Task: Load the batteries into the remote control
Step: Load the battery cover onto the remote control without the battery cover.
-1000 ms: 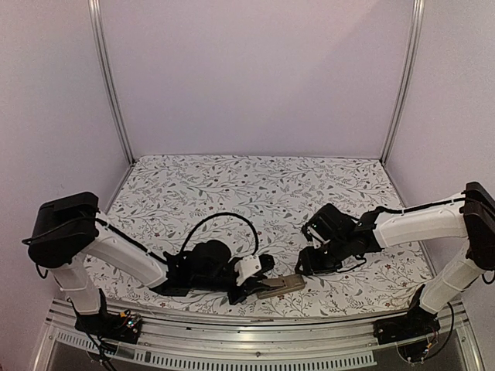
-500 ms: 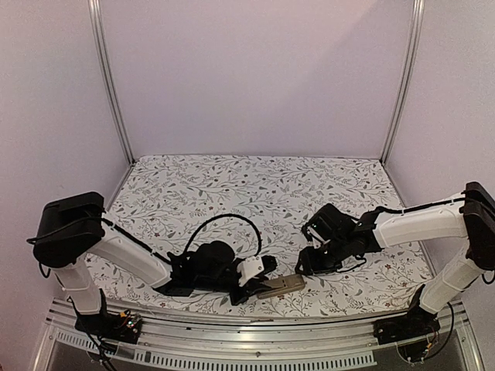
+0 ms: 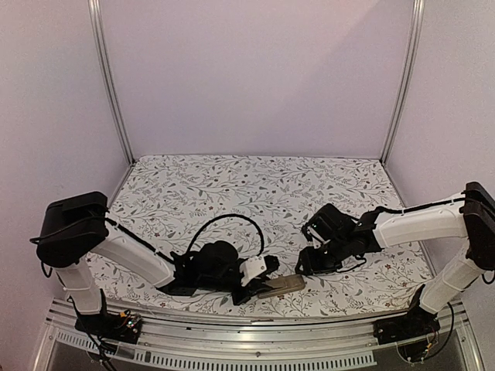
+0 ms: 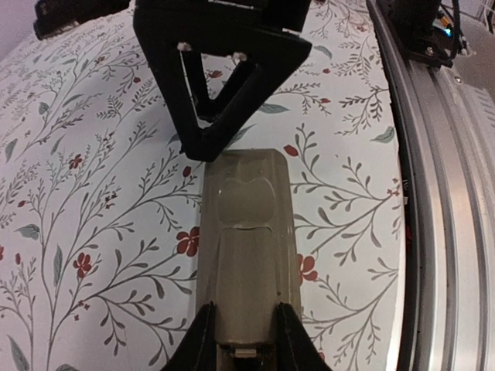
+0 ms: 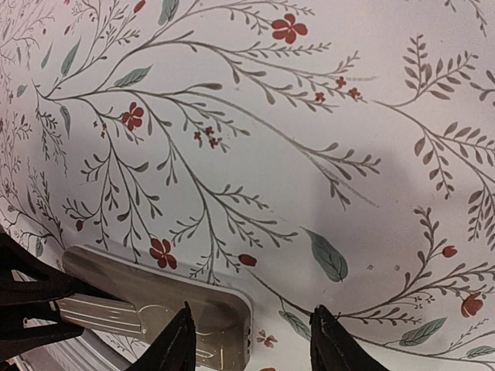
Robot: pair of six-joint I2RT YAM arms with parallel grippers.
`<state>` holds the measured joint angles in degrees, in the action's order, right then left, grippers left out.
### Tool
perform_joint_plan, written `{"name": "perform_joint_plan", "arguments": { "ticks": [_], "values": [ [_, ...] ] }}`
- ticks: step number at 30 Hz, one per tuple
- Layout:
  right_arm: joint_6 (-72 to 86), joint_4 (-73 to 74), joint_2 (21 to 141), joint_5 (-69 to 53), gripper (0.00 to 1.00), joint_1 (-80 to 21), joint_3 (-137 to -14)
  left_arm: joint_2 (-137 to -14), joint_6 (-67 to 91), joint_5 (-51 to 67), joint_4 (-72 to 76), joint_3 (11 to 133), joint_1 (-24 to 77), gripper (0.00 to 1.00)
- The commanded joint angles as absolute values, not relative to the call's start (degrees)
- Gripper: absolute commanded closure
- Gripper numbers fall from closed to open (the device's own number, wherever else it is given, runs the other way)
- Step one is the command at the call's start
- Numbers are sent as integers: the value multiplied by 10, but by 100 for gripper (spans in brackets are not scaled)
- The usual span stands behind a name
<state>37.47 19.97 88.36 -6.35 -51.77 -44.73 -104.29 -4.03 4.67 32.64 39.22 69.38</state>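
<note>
The left gripper (image 4: 246,342) has its two black fingers (image 4: 203,340) pressed against the long sides of the small rectangular remote control's narrow battery cover, holding it over the handset. The handset lies flat with its grey-tan plastic back up. At its far end the right gripper (image 5: 255,340) hangs with fingers (image 5: 182,344) spread apart, closed on nothing, one black tip just at the remote's corner. Underneath is a white floral-print table cloth (image 3: 232,193), and a silver metal rail (image 4: 441,193) runs along the near edge.
</note>
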Motion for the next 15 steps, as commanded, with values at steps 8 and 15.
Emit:
{"name": "perform_joint_plan", "arguments": {
  "ticks": [8, 15],
  "values": [
    [356, 200, 884, -81, 43, -565, -463, -1065, -49, 51, 272, 410, 700, 98],
    [303, 184, 831, -69, 51, -565, -469, -1065, -59, 54, 263, 405, 701, 97]
  ]
}}
